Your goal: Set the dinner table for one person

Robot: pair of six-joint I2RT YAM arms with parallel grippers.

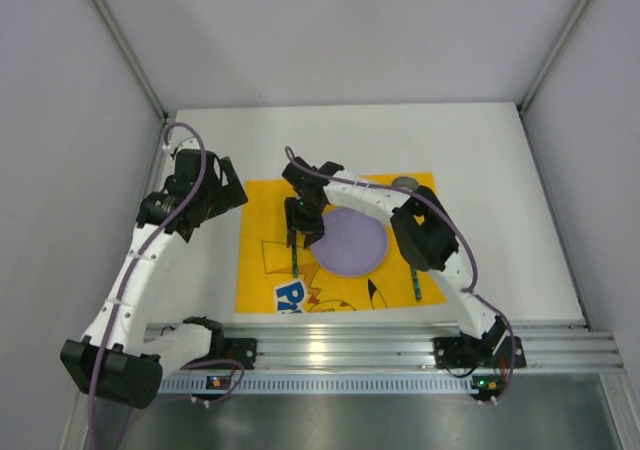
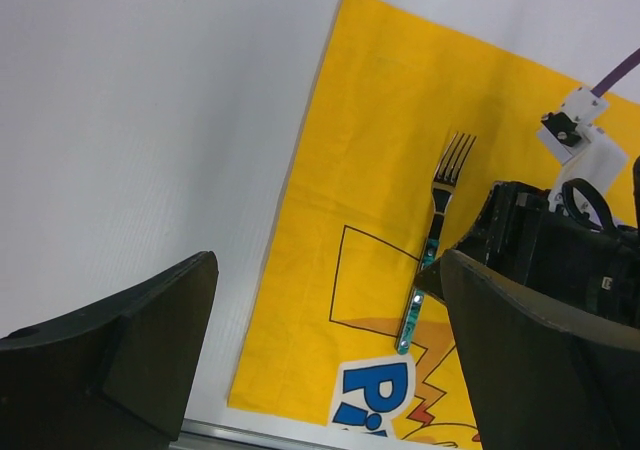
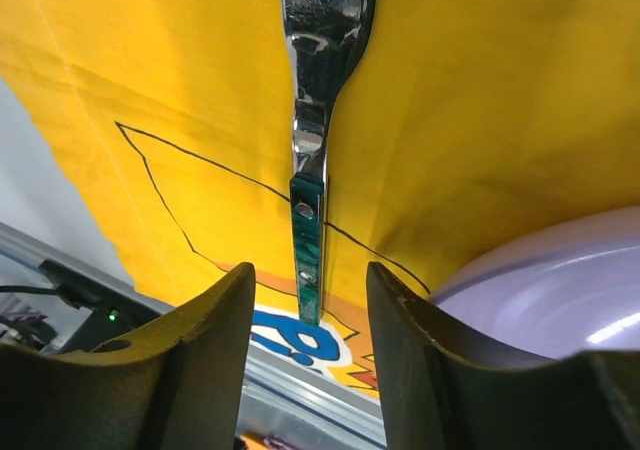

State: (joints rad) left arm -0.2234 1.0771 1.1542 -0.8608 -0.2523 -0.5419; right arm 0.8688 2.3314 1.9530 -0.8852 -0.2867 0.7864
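A yellow cartoon-printed mat (image 1: 260, 220) lies on the white dinner table (image 1: 480, 150). A round lilac plate (image 1: 350, 242) sits at the middle of the mat. Left of the plate lies a fork (image 1: 294, 255) with a green handle, tines pointing away. My right gripper (image 1: 303, 220) hovers over the fork. In the right wrist view its jaws stand open on either side of the fork handle (image 3: 310, 170), with a gap on each side, and the plate (image 3: 540, 280) shows at the right. My left gripper (image 1: 230, 192) is wide open over the mat's left edge, holding nothing.
A second green-handled utensil (image 1: 414, 280) lies on the mat right of the plate, partly under the right arm. A small grey round object (image 1: 405, 182) sits at the mat's far right corner. The metal rail (image 1: 400, 345) runs along the near edge. White walls enclose the table.
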